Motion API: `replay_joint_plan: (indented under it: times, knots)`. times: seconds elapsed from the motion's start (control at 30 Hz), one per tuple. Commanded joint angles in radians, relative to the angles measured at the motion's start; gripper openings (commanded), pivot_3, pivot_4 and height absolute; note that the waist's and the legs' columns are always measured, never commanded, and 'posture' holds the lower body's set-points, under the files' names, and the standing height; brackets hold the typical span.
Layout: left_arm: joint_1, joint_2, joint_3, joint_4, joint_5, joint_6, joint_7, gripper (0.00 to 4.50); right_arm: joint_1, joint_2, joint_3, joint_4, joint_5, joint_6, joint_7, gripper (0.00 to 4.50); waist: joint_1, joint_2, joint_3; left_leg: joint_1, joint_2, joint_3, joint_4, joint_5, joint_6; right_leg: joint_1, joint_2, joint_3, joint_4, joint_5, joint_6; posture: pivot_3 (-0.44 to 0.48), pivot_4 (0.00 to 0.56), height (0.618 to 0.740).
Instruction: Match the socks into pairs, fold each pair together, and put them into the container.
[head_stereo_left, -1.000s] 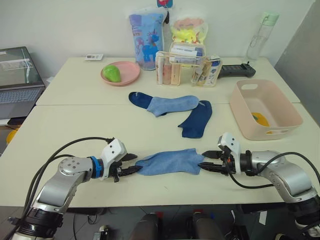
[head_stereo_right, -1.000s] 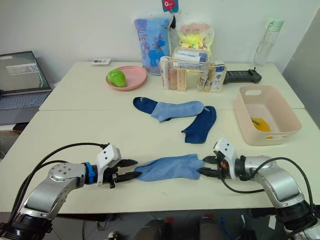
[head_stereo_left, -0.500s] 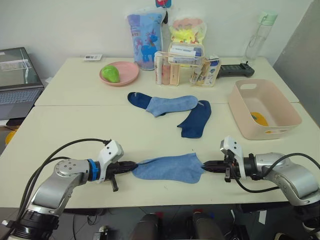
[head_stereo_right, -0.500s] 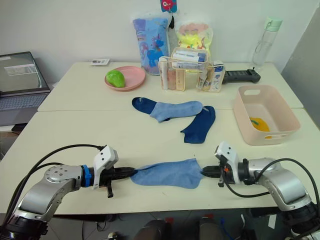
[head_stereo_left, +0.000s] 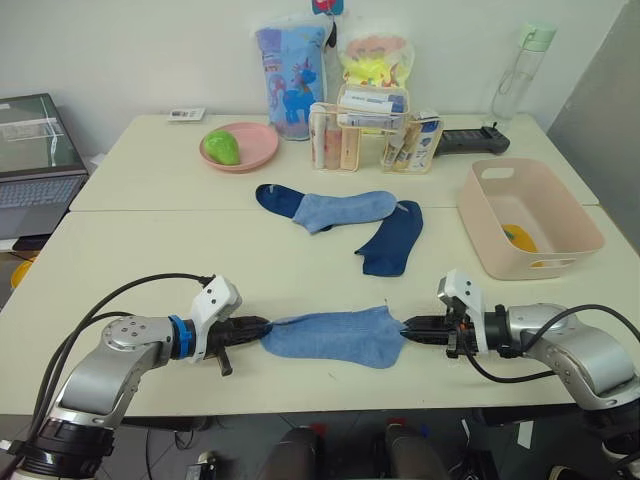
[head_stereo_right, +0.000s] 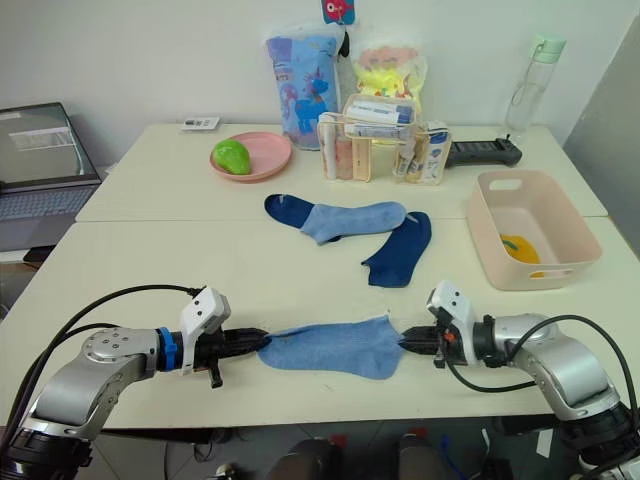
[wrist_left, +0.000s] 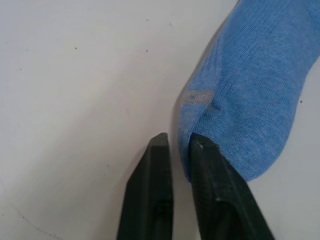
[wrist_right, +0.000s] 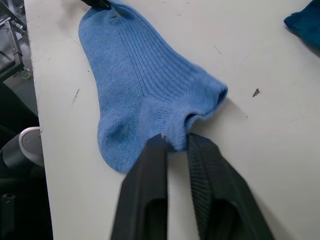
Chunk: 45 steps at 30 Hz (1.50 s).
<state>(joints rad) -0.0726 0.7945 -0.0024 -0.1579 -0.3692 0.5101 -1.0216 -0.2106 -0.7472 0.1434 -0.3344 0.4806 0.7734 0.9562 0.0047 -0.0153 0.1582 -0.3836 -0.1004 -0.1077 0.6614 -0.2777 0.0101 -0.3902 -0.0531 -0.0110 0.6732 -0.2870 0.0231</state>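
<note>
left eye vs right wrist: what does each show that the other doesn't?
Left eye alone: the pink tub with something yellow inside, the second light blue sock lying over a navy sock, the pink plate, the bottle, the left gripper whole.

Right wrist alone: the right gripper's fingers up close, pinching the near sock's cuff edge; the table's front edge.

Both: the near light blue sock flat on the table, and the left gripper's tips on its toe end.
</note>
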Motion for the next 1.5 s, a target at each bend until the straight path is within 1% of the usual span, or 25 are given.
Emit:
replay_joint_plan:
  times: [0.03,0.1,0.17,0.23,0.3,0.37,0.43,0.53,0.57,0.6,0.63,0.67,0.8,0.87,0.93,1.03,1.13,1.23,1.33,1.5]
  knots:
    - [-0.007,0.006,0.03,-0.012,-0.009,-0.016,0.0,1.89,0.003,-0.025,-0.019,-0.001,-0.03,-0.064,0.01,2.07,0.0,0.0,0.0,0.0,0.0,0.0,0.0,0.0,0.0,0.0,0.0,0.0,0.0,0.0,0.0,0.0,0.15,0.74]
    - [-0.003,0.007,0.046,-0.022,-0.02,-0.031,-0.007,2.52,0.006,-0.035,-0.02,0.006,-0.058,-0.122,0.021,2.08,0.0,0.0,0.0,0.0,0.0,0.0,0.0,0.0,0.0,0.0,0.0,0.0,0.0,0.0,0.0,0.0,0.15,0.74]
    - [0.0,0.007,0.069,-0.035,-0.038,-0.043,-0.013,2.52,0.0,-0.031,-0.035,0.005,-0.056,-0.155,0.026,2.08,0.0,0.0,0.0,0.0,0.0,0.0,0.0,0.0,0.0,0.0,0.0,0.0,0.0,0.0,0.0,0.0,0.15,0.74]
    - [-0.005,0.011,0.098,-0.049,-0.053,-0.068,-0.023,2.52,-0.017,-0.001,-0.059,-0.004,-0.035,-0.181,0.016,2.08,-0.001,0.0,0.0,0.0,0.0,0.0,0.0,0.0,0.0,0.0,0.0,0.0,0.0,0.0,0.0,0.0,0.15,0.74]
    - [-0.014,0.016,0.102,-0.048,-0.032,-0.134,-0.038,2.52,-0.033,0.031,-0.065,-0.012,-0.022,-0.2,0.01,2.08,-0.001,0.0,0.0,0.0,0.0,0.0,0.0,0.0,0.0,0.0,0.0,0.0,0.0,0.0,0.0,0.0,0.15,0.74]
    - [-0.025,0.008,0.095,-0.059,-0.028,-0.173,-0.05,2.52,-0.043,0.055,-0.043,-0.012,-0.04,-0.238,0.014,2.08,-0.001,0.0,0.0,0.0,0.0,0.0,0.0,0.0,0.0,0.0,0.0,0.0,0.0,0.0,0.0,0.0,0.15,0.74]
    - [-0.044,-0.022,0.074,-0.085,-0.034,-0.205,-0.048,2.12,-0.056,0.093,0.008,0.008,-0.08,-0.286,0.012,1.69,-0.001,0.0,0.0,0.0,0.0,0.0,0.0,0.0,0.0,0.0,0.0,0.0,0.0,0.0,0.0,0.0,0.15,0.74]
    - [-0.056,-0.045,0.045,-0.097,-0.019,-0.246,-0.051,1.3,-0.069,0.123,0.052,0.04,-0.123,-0.332,0.015,0.83,-0.002,0.0,0.0,0.0,0.0,0.0,0.0,0.0,-0.001,0.0,0.0,0.0,0.0,0.0,0.0,0.0,0.15,0.74]
    - [-0.06,-0.063,0.032,-0.097,-0.011,-0.261,-0.039,0.98,-0.076,0.135,0.07,0.06,-0.144,-0.355,0.016,0.43,-0.002,0.0,0.0,0.0,0.0,0.0,0.0,0.001,-0.002,0.0,0.0,0.0,0.0,0.0,0.0,0.0,0.15,0.74]
    - [-0.045,-0.092,-0.004,-0.09,0.033,-0.329,-0.024,0.69,-0.086,0.155,0.103,0.098,-0.181,-0.401,0.014,0.1,-0.003,0.0,0.0,0.0,0.0,0.0,0.0,0.002,-0.004,0.0,0.0,0.0,0.0,0.0,0.0,0.0,0.15,0.74]
    - [-0.018,-0.112,-0.039,-0.087,0.064,-0.377,-0.022,0.36,-0.094,0.172,0.128,0.13,-0.205,-0.434,0.017,0.0,-0.003,0.0,0.0,0.0,0.0,0.0,0.0,0.002,-0.004,0.0,0.0,0.0,0.0,0.0,0.0,0.0,0.15,0.74]
    - [0.001,-0.125,-0.061,-0.08,0.087,-0.413,-0.023,0.03,-0.101,0.186,0.145,0.155,-0.223,-0.459,0.021,0.0,-0.004,0.0,0.0,0.001,0.0,0.001,0.0,0.002,-0.004,0.0,0.0,0.0,0.0,0.0,0.0,0.0,0.15,0.74]
    - [0.055,-0.181,-0.085,-0.025,0.114,-0.443,0.027,0.03,-0.101,0.22,0.175,0.238,-0.277,-0.524,0.012,0.0,-0.005,0.0,0.0,0.001,0.0,0.0,-0.001,0.002,-0.005,0.0,0.0,0.0,0.0,0.0,0.0,0.0,0.15,0.74]
    - [0.06,-0.186,-0.1,0.017,0.149,-0.484,0.035,0.03,-0.089,0.219,0.189,0.271,-0.305,-0.555,0.015,0.0,-0.004,0.0,0.0,0.001,0.0,0.0,0.0,0.002,-0.005,0.0,0.001,0.0,0.001,0.0,0.0,0.0,0.15,0.74]
    - [0.049,-0.209,-0.09,0.055,0.157,-0.494,0.071,0.03,-0.075,0.214,0.191,0.29,-0.323,-0.571,0.015,0.0,-0.003,0.0,0.0,0.001,0.0,0.0,0.0,0.002,-0.004,0.0,0.001,0.0,0.001,0.0,0.0,0.0,0.15,0.74]
    - [0.025,-0.25,-0.046,0.092,0.104,-0.428,0.121,0.03,-0.057,0.194,0.175,0.301,-0.339,-0.586,0.012,0.0,-0.002,0.0,0.0,0.001,0.0,0.0,0.001,0.002,-0.004,0.0,0.0,0.0,0.001,0.0,0.0,0.0,0.15,0.74]
    - [0.023,-0.258,-0.032,0.095,0.08,-0.398,0.124,0.03,-0.05,0.183,0.166,0.307,-0.344,-0.593,0.013,0.0,-0.003,0.0,0.0,0.001,0.0,0.0,0.0,0.002,-0.004,0.0,0.0,0.0,0.001,0.0,0.0,0.0,0.15,0.74]
    - [0.037,-0.268,0.017,0.092,0.001,-0.295,0.141,0.03,-0.032,0.166,0.141,0.326,-0.348,-0.614,0.01,0.0,-0.004,0.0,0.0,0.002,0.0,0.0,0.0,0.002,-0.004,0.001,0.001,0.0,0.001,0.0,0.0,0.0,0.15,0.74]
    - [0.039,-0.289,0.069,0.081,-0.098,-0.154,0.169,0.03,-0.024,0.151,0.125,0.327,-0.344,-0.621,0.018,0.0,-0.003,0.0,0.0,0.002,0.0,0.0,0.001,0.002,-0.004,0.001,0.001,0.0,0.001,0.0,0.0,0.0,0.15,0.74]
    - [0.047,-0.289,0.088,0.053,-0.135,-0.095,0.178,0.03,-0.024,0.149,0.107,0.315,-0.332,-0.621,0.026,0.0,-0.003,0.0,0.0,0.002,0.0,0.0,0.001,0.002,-0.004,0.001,0.001,0.0,0.001,0.0,0.0,0.0,0.15,0.74]
